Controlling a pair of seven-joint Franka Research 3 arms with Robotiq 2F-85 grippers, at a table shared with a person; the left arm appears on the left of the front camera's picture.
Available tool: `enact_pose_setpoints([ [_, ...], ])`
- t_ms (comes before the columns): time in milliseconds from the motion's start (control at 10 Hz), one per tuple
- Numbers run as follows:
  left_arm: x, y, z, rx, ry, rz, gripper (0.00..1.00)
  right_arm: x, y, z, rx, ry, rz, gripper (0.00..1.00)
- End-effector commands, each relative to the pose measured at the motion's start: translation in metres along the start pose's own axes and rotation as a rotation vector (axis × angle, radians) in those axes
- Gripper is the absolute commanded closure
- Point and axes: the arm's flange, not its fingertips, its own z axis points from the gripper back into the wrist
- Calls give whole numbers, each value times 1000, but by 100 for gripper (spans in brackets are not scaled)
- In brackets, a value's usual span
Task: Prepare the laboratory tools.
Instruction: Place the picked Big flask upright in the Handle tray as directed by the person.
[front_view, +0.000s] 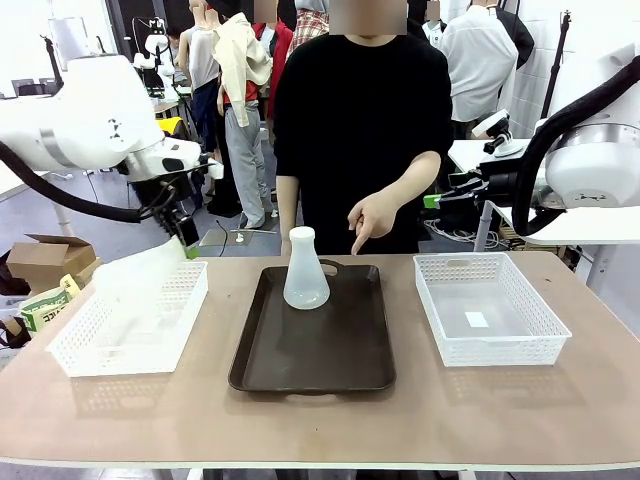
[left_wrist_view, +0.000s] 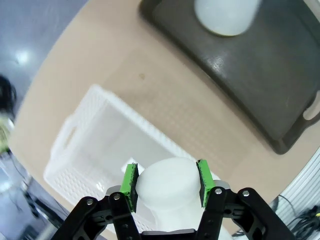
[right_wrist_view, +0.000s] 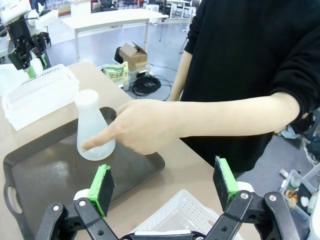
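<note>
At the bottom of the left wrist view, the left gripper (left_wrist_view: 167, 182) is closed on the neck of a frosted conical flask (left_wrist_view: 167, 187), which it holds above the left lattice basket (left_wrist_view: 80, 150). In the front view this flask (front_view: 140, 270) hangs at the left, over the basket. The step in hand seems to be the carrying of this flask toward the dark tray (front_view: 340, 350). A second flask (front_view: 305, 270) stands upright at the tray's far end in the picture centre, and the person's hand (front_view: 372, 218) points down beside it. The next move probably needs a free spot on the tray near the finger. At the right edge, the right gripper (right_wrist_view: 165, 187) waits wide open and empty.
</note>
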Motion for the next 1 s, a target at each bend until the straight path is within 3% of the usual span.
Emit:
enact_pose_setpoints([
  [0,21,-11,22,-33,-136,-260,100,1,1,1,-1,15,-10,0],
  [200,37,-28,35,-226,-349,-619,100,1,1,1,-1,15,-10,0],
  [500,44,-38,30,-465,-535,-850,100,1,1,1,-1,15,-10,0],
  [700,43,-37,20,-720,-652,-1046,100,1,1,1,-1,15,-10,0],
  [900,39,-40,5,-799,-749,-1179,100,1,1,1,-1,15,-10,0],
])
